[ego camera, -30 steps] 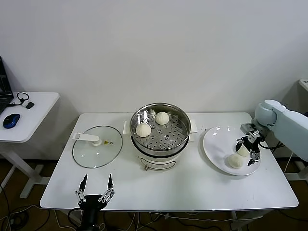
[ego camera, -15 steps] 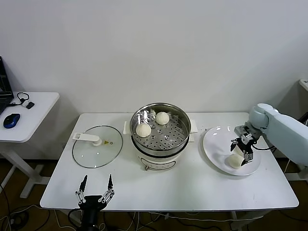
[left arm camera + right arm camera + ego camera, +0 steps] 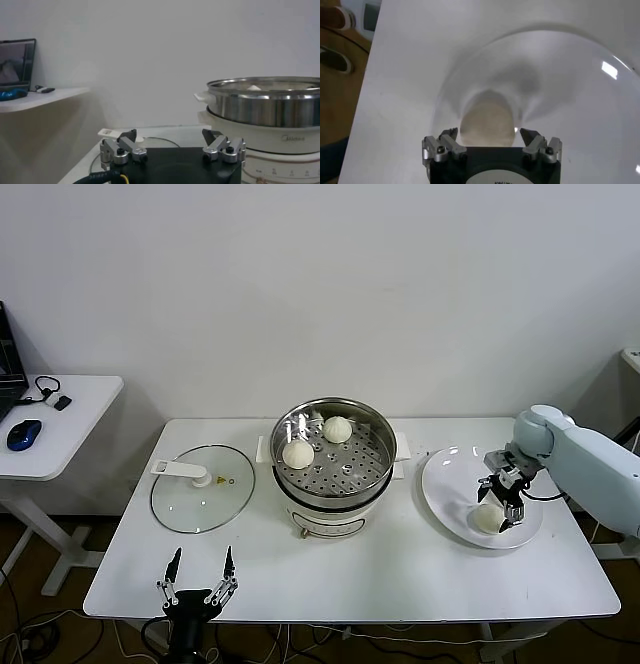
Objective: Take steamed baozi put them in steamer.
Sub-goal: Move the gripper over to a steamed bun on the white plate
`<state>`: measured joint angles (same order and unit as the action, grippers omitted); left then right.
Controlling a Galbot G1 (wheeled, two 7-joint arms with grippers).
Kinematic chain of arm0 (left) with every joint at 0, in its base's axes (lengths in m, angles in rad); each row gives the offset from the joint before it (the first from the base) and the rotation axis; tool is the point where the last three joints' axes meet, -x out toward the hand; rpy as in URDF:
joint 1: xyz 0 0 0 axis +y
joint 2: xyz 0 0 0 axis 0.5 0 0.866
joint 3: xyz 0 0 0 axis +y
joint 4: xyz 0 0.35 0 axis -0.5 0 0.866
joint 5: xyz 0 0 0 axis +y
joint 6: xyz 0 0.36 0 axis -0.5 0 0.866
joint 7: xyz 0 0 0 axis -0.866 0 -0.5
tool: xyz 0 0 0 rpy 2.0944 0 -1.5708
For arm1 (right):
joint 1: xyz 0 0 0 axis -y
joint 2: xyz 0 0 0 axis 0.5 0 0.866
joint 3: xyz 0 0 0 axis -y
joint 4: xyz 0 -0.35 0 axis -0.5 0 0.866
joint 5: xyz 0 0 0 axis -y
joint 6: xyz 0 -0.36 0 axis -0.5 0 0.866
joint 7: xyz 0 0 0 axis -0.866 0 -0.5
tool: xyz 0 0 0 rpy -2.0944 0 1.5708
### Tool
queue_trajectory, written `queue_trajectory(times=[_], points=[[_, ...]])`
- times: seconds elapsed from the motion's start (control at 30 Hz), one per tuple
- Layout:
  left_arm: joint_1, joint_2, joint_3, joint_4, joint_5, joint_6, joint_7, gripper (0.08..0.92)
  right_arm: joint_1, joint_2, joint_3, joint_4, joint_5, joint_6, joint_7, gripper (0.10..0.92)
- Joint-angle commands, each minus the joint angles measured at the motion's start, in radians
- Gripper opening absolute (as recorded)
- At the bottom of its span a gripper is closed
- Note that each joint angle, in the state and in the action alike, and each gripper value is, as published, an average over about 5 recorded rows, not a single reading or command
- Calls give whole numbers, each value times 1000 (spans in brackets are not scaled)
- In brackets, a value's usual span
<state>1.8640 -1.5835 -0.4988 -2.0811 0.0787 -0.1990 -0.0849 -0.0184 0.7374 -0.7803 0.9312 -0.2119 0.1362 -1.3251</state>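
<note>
Right tool is hanging over the plate at the desk's right side, fingers spread wide and straddling a baozi, not yet pinching it. In the wrist view the bun is sitting between the open fingers. Two baozi are lying in the steamer at mid-desk. Left tool is idling at the near edge, fingers spread.

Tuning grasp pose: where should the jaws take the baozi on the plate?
Across the widest part of the baozi, from straight above: it is a smooth dome lying on the plate. The open right gripper already straddles it.
</note>
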Motion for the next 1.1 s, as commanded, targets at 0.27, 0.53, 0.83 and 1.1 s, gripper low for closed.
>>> queue_trajectory(times=[0.27, 0.53, 0.83, 1.1], points=[[2, -2, 1, -3, 2, 1, 0, 823, -20, 12, 29, -5, -26, 0, 3, 823], [1, -3, 2, -4, 3, 2, 0, 823, -25, 9, 38, -5, -33, 1, 2, 790], [-1, -3, 3, -1, 3, 2, 0, 823, -31, 4, 45, -1, -34, 4, -1, 744], [-2, -2, 2, -2, 3, 2, 1, 823, -30, 1, 47, 9, -37, 9, -6, 714]])
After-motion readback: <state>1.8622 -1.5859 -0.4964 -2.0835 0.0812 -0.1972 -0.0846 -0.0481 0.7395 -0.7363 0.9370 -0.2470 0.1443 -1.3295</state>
